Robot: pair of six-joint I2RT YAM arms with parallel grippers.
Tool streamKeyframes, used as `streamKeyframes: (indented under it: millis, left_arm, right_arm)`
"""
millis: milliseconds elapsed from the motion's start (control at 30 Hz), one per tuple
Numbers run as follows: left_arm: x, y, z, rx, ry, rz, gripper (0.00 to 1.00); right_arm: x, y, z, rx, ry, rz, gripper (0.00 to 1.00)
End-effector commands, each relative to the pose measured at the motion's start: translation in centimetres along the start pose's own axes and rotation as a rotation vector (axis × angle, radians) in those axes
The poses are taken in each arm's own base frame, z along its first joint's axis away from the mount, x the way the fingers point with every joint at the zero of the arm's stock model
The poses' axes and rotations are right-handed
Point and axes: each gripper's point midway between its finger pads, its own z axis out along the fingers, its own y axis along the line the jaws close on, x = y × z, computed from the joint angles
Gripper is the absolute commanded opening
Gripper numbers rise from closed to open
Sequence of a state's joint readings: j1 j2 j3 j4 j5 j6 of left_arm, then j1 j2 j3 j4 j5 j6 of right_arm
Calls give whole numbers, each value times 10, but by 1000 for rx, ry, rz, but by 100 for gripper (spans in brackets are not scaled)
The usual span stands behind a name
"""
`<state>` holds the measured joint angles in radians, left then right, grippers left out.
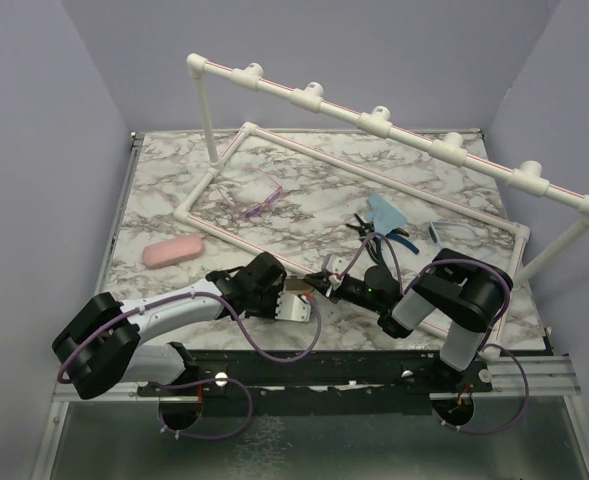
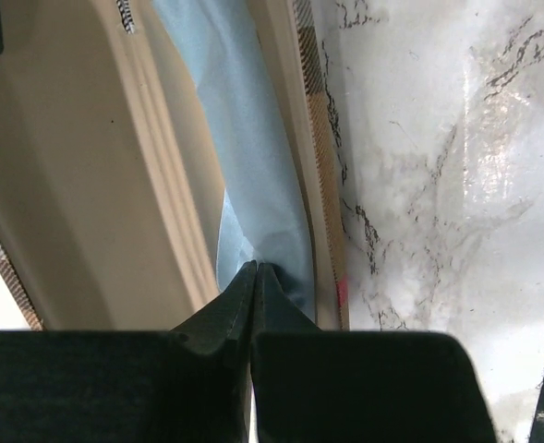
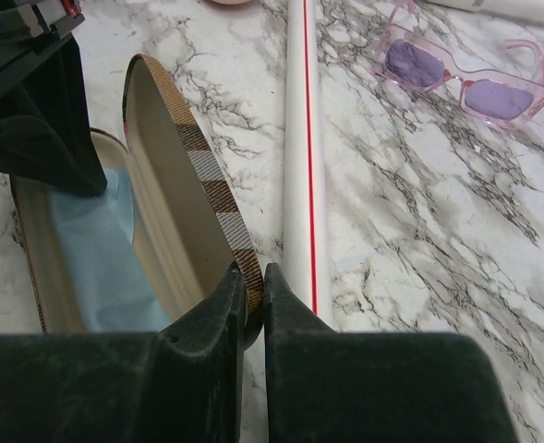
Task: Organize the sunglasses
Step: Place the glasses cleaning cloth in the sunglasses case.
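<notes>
The pink-purple sunglasses (image 1: 257,198) (image 3: 465,78) lie open on the marble inside the white pipe frame. The blue sunglasses (image 1: 440,230) lie at the right, near my right arm. Between my arms a brown plaid case (image 1: 299,300) (image 3: 193,148) stands open. My left gripper (image 1: 290,297) (image 2: 256,268) reaches into the case and is shut on the pale blue cloth (image 2: 248,148) (image 3: 91,249) that lines it. My right gripper (image 1: 326,284) (image 3: 253,277) is shut on the rim of the case's raised lid.
A white pipe frame (image 1: 374,165) (image 3: 304,166) with a raised rail crosses the table. A pink case (image 1: 173,251) lies at the left. A second blue cloth (image 1: 385,211) and black-and-blue pliers (image 1: 372,236) lie behind my right gripper.
</notes>
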<state>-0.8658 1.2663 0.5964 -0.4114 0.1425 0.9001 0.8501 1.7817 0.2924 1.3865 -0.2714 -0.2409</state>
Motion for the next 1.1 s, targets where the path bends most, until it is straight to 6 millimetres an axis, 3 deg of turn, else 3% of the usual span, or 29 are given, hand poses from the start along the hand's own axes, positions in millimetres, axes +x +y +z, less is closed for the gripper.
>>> streamKeyframes:
  millis: [0, 200, 300, 433, 600, 700, 900, 1067]
  left_arm:
    - [-1, -14, 4, 60, -31, 13, 0]
    - [0, -22, 6, 70, -34, 27, 0]
    - [-7, -14, 2, 39, -48, 28, 0]
    - [-40, 17, -13, -52, -141, 14, 4]
    - [-69, 15, -15, -48, -213, 37, 7]
    - [-68, 12, -7, -54, -214, 35, 7]
    - [-69, 37, -4, -185, -215, 18, 7]
    - [-68, 34, -2, -173, -217, 42, 6]
  right_arm:
    - [-14, -4, 1, 21, -48, -32, 0]
    - [-16, -6, 1, 28, -51, -37, 0]
    - [-21, -10, 4, 38, -56, -44, 0]
    - [-30, -15, 11, 54, -72, -77, 0]
    - [-38, -18, 20, 66, -98, -118, 0]
    - [-43, -17, 21, 66, -119, -112, 1]
    - [-44, -11, 19, 40, -130, -114, 1]
    - [-43, -9, 20, 28, -136, -111, 1]
